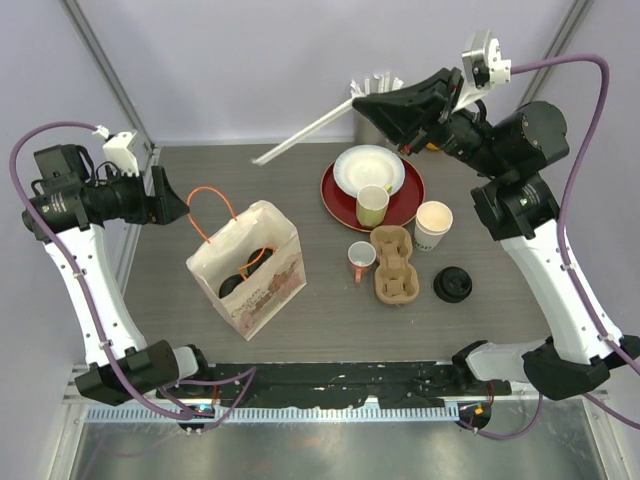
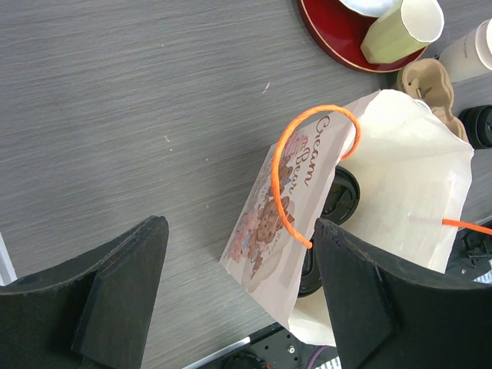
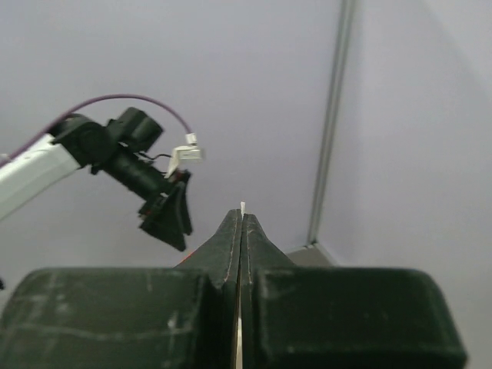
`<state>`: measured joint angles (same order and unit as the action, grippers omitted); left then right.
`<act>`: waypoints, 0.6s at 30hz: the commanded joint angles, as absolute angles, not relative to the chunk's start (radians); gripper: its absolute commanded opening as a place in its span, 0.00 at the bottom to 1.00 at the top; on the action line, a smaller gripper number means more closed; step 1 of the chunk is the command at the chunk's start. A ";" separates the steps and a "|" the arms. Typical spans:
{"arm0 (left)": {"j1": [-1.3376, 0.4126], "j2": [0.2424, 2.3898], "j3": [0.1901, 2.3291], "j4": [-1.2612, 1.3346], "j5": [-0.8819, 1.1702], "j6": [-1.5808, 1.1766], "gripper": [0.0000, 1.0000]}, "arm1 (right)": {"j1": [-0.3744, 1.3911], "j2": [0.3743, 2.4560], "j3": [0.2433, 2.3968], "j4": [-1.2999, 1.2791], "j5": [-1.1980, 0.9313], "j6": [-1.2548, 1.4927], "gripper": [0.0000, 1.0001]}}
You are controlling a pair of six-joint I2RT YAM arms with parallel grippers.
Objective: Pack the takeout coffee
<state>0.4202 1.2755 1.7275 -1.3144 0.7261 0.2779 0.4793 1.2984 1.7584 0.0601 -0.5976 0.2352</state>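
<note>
A cream paper bag [image 1: 262,272] with an orange cord handle [image 1: 210,205] lies open on the grey table. Two black cup lids [image 1: 262,256] show in its mouth, and the left wrist view also shows lids [image 2: 343,195] inside the bag [image 2: 400,177]. A lidless cream paper cup [image 1: 433,222] stands at the right, with a loose black lid [image 1: 452,285] in front of it. My left gripper [image 1: 178,205] [image 2: 240,231] hovers open just left of the bag, apart from it. My right gripper [image 1: 360,100] [image 3: 241,219] is raised at the back, shut on a long thin white stick [image 1: 300,135].
A red plate [image 1: 410,200] carries a white dish [image 1: 368,166] and a pale green mug [image 1: 372,205]. A white mug with a pink handle [image 1: 360,258] and a brown cardboard cup carrier [image 1: 393,265] stand mid-table. The enclosure's walls and a post [image 3: 327,154] close off the back.
</note>
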 commanded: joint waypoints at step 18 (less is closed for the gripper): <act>0.423 1.249 1.720 -1.301 0.758 0.284 0.81 | 0.877 1.543 1.926 -0.464 -0.442 0.003 0.01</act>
